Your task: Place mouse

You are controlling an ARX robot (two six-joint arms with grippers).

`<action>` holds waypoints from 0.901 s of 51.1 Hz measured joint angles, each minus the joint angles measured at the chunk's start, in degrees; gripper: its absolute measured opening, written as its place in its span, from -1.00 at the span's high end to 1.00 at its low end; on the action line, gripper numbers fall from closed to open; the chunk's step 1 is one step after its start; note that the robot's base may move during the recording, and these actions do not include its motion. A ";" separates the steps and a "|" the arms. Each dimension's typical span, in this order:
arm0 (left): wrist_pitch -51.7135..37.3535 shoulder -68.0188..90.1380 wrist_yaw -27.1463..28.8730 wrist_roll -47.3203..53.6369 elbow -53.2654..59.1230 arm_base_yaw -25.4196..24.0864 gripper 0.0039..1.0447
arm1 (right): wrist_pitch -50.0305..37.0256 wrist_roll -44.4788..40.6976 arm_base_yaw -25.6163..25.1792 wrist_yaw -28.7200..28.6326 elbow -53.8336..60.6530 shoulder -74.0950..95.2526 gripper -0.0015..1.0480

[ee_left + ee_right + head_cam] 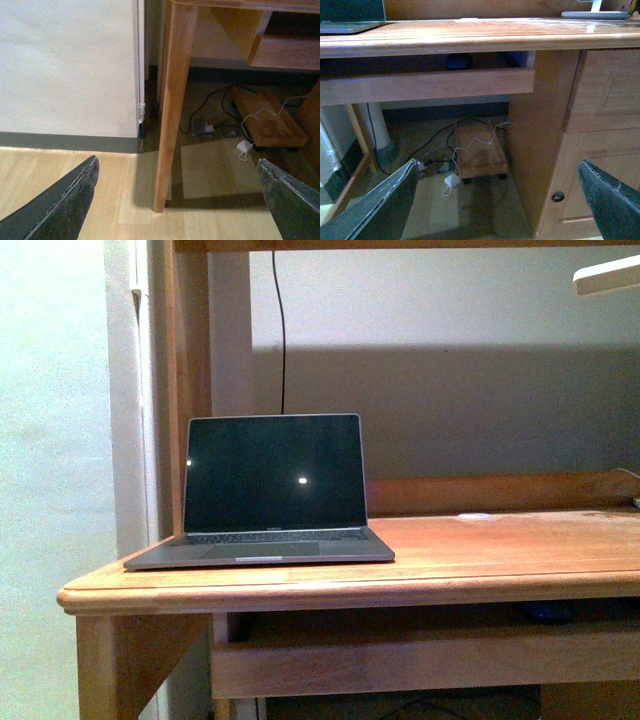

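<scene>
The mouse (459, 61) is a small dark domed shape on the pull-out shelf under the desktop, half hidden behind the shelf's front board (425, 85). It also shows in the front view (548, 613) as a dark bluish lump under the desk edge. My right gripper (497, 165) is open and empty, low in front of the desk and well below the mouse. My left gripper (177, 162) is open and empty, near the floor by the desk's left leg (172, 105). Neither arm shows in the front view.
An open laptop (268, 492) with a dark screen stands on the desk's left part (480, 550). A drawer cabinet (600, 130) is on the right. Under the desk are a low wooden board on wheels (479, 152), cables and a white charger (451, 181).
</scene>
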State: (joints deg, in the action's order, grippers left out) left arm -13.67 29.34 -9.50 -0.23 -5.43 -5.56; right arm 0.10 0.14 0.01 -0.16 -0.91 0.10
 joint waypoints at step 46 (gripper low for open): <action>-40.15 88.37 -20.35 70.55 -51.10 14.73 -0.86 | 0.00 0.00 0.00 -0.02 0.00 0.00 -0.86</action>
State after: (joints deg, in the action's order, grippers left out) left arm -53.82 117.71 -29.85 70.32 -56.53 9.17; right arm 0.10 0.14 0.01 -0.19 -0.91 0.10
